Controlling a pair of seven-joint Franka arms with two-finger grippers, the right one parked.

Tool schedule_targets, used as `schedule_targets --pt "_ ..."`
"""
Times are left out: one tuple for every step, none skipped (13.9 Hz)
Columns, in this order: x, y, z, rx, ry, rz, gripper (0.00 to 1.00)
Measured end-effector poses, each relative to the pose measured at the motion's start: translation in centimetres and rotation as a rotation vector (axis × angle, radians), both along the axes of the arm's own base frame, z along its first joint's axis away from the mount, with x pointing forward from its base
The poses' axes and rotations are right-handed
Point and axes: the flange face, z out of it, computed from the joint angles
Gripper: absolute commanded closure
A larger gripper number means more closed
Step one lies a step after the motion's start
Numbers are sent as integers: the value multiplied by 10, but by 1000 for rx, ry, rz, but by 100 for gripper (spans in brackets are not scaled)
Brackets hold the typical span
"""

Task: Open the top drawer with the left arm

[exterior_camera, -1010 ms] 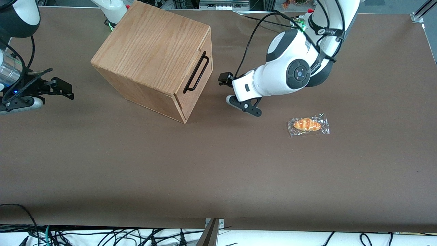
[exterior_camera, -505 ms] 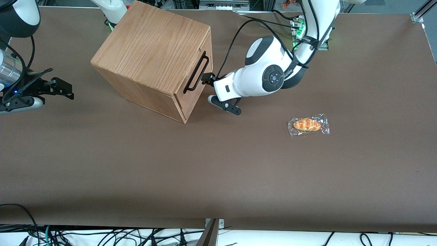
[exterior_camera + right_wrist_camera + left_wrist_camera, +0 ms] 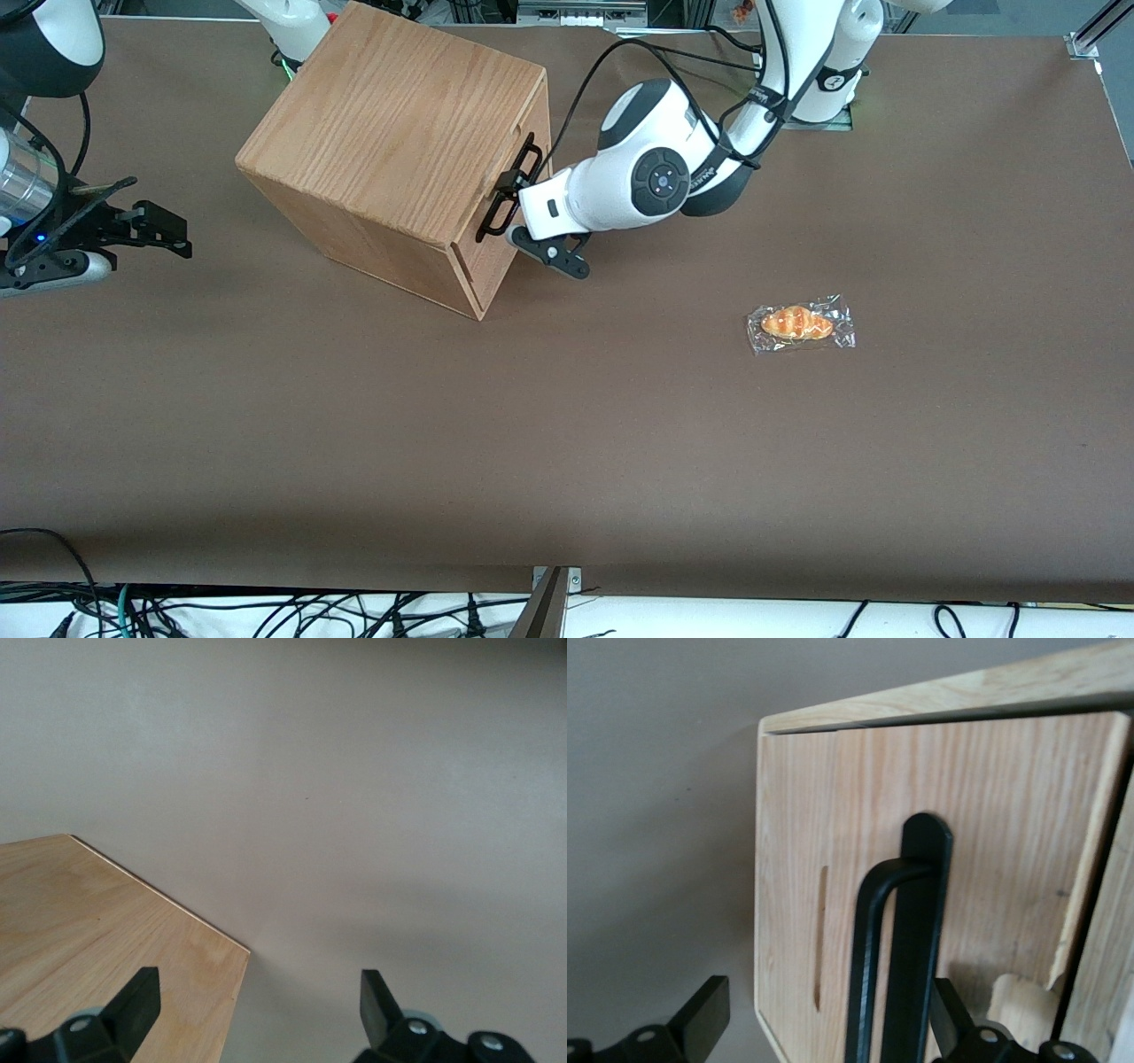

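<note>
Two spread jaws of the left arm's (image 3: 656,173) gripper (image 3: 824,1032) straddle the black handle (image 3: 899,939); the top drawer (image 3: 983,842) sits shut in the cabinet (image 3: 394,133) just ahead of them.

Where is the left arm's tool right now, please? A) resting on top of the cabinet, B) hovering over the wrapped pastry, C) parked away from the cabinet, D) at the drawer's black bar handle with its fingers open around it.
D: the tool sits at the handle of the top drawer, one open finger on each side of the bar.
</note>
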Motion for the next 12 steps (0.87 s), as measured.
schedule_targets --pt "-1 -2 -3 0 -2 1 0" --pt "0 -2 -6 4 0 4 0" --pt "2 -1 -9 6 2 7 0" --pt "3 -1 -9 6 1 8 0" --pt "4 1 -10 9 0 10 0" --pt "6 2 -13 16 -1 11 0" --pt "8 4 -17 24 -3 11 0" --pt "9 5 -21 34 -8 9 0" --pt "10 6 -23 40 -12 7 0" --pt "11 7 -22 46 -20 3 0" --pt "12 7 -22 52 -29 0 0" --pt "13 8 -21 59 -37 -2 0"
